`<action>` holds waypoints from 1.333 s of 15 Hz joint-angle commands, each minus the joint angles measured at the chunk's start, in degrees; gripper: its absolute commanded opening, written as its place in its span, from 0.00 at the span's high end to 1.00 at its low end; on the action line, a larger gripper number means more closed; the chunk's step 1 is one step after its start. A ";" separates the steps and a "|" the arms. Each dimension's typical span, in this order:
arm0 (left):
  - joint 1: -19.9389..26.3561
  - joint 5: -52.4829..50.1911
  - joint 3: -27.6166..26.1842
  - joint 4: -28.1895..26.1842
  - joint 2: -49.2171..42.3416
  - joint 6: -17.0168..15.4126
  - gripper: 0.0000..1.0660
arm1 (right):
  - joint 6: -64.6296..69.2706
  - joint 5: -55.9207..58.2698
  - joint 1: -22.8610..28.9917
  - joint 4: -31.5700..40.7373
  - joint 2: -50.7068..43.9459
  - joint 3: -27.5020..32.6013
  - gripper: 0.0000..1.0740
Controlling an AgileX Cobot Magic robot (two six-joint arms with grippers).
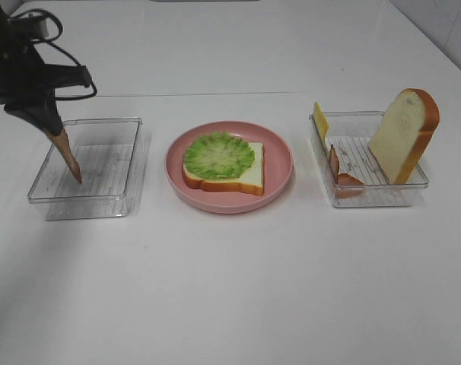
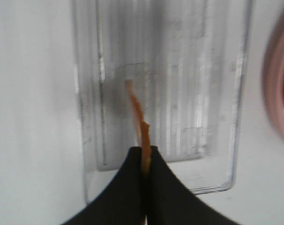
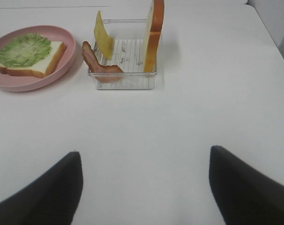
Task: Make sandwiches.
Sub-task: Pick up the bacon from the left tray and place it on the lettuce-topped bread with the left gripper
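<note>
We take the pink plate (image 1: 282,163), at the middle of the white surface (image 1: 230,289), as our landmark. On it lies a bread slice (image 1: 249,173) with an orange-brown crust. A ruffled green lettuce leaf (image 1: 219,156) rests flat on top and covers most of the slice.

To the left-arm side of the plate, just beside it, stands a clear tray (image 1: 136,173). Above it, the left jaws are pressed together on the upper end of a bacon strip (image 1: 68,156). The strip hangs down inside the tray walls. In the left wrist view we see it as a thin orange edge (image 2: 138,115) coming out from between the two black fingers. We cannot tell whether its lower tip touches the tray floor.

On the plate's other side, near it, sits the other clear tray (image 1: 371,201). It holds three things:
- A yellow cheese slice (image 1: 320,119) leans at the far corner nearest the plate.
- A second bacon strip (image 1: 338,169) is draped against the plate-side wall.
- A second bread slice (image 1: 404,133) stands on edge, tilted against the wall farthest from the plate.

The right jaws are spread wide with nothing between them. They are over bare surface, well apart from the plate and on the near side of that tray.
</note>
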 commanded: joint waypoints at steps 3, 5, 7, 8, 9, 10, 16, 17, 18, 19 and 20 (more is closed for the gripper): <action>0.11 -7.51 -2.41 -27.10 -0.23 14.67 1.00 | -0.40 -0.74 -0.46 -0.17 -0.57 0.00 0.34; -0.52 -9.91 -2.41 -37.64 0.57 20.86 1.00 | -0.40 -0.74 -0.46 -0.17 -0.57 0.00 0.34; -1.66 -10.60 -2.41 -44.18 1.78 25.15 1.00 | -0.40 -0.74 -0.46 -0.17 -0.57 0.00 0.34; -2.86 -10.83 -2.41 -48.76 3.04 28.42 1.00 | -0.40 -0.74 -0.46 -0.23 -0.57 0.00 0.34; -4.18 -11.17 -2.41 -52.77 4.35 31.68 1.00 | -0.40 -0.74 -0.46 -0.23 -0.57 0.00 0.34; -5.73 -11.69 -2.41 -57.52 5.67 34.38 1.00 | -0.40 -0.74 -0.46 -0.23 -0.57 0.00 0.34; -12.95 -12.38 -2.41 -77.52 15.07 48.64 1.00 | -0.40 -0.74 -0.46 -0.23 -0.57 0.00 0.34; -12.95 -12.26 -2.41 -77.58 16.33 49.27 1.00 | -0.40 -0.74 -0.46 -0.23 -0.57 0.00 0.34; -12.72 -12.15 -2.41 -76.83 17.48 49.27 1.00 | -0.40 -0.74 -0.46 -0.23 -0.57 0.00 0.34; -12.20 -12.15 -2.41 -75.75 18.51 49.27 1.00 | -0.40 -0.74 -0.46 -0.23 -0.57 0.00 0.34; -11.63 -12.03 -2.41 -74.54 19.14 49.27 1.00 | -0.40 -0.74 -0.46 -0.23 -0.57 0.00 0.34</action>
